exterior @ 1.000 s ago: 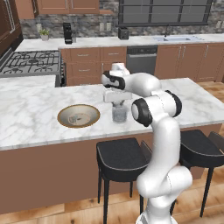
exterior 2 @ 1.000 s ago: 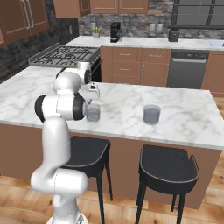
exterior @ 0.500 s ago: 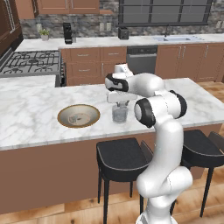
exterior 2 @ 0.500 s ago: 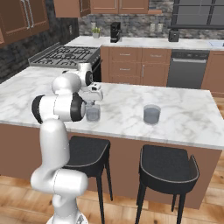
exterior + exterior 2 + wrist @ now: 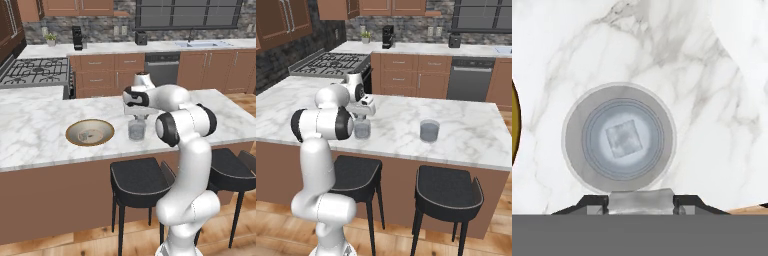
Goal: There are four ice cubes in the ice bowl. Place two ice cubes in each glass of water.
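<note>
Marble tabletop [image 5: 40, 130], claw [image 5: 640, 200] clamped on an ice cube [image 5: 641, 199] right above a glass.
Hand view: pale cube sits between the dark fingertips [image 5: 594, 202], directly over the near glass of water [image 5: 618, 137]; a second ice cube [image 5: 623, 138] already lies at the bottom of that glass. Left base view: claw [image 5: 137, 116] hangs just above the same glass [image 5: 136, 129], ice bowl [image 5: 90, 132] beside it to the robot's left, small pale cubes in it, count unclear. Right base view: second glass of water [image 5: 429, 130] stands well apart to the right on the same tabletop; contents not readable. Black stools [image 5: 448, 190] tucked under the near edge.
</note>
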{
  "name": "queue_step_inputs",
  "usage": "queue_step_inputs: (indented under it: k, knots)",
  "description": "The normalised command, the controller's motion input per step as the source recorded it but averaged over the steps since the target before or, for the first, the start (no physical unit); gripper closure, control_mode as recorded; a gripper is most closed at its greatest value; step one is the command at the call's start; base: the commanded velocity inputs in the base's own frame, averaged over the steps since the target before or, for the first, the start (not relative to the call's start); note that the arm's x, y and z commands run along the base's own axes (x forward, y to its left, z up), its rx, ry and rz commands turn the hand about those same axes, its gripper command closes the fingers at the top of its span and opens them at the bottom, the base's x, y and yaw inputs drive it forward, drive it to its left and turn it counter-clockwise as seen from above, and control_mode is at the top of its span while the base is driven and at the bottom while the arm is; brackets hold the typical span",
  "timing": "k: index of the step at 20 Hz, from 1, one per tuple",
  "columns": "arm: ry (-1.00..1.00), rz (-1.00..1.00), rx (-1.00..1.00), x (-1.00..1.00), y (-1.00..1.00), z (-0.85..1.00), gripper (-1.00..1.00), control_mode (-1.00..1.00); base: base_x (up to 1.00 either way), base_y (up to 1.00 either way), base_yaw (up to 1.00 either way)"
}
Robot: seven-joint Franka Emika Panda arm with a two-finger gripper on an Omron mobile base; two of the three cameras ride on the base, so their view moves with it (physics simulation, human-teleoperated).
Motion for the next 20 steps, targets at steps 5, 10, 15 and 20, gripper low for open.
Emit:
queue_step_inputs:
  k: [5,10,15,20]
  knots:
    - [0.00,-0.08,0.11,0.07,0.00,0.00,1.00,-1.00,0.00,0.00,0.00]
    - [0.00,-0.06,0.07,0.08,-0.01,0.00,1.00,-1.00,0.00,0.00,0.00]
    - [0.01,-0.05,0.00,0.14,0.00,0.00,1.00,-1.00,0.00,0.00,0.00]
    - [0.06,-0.01,0.00,0.11,0.00,0.00,1.00,-1.00,0.00,0.00,0.00]
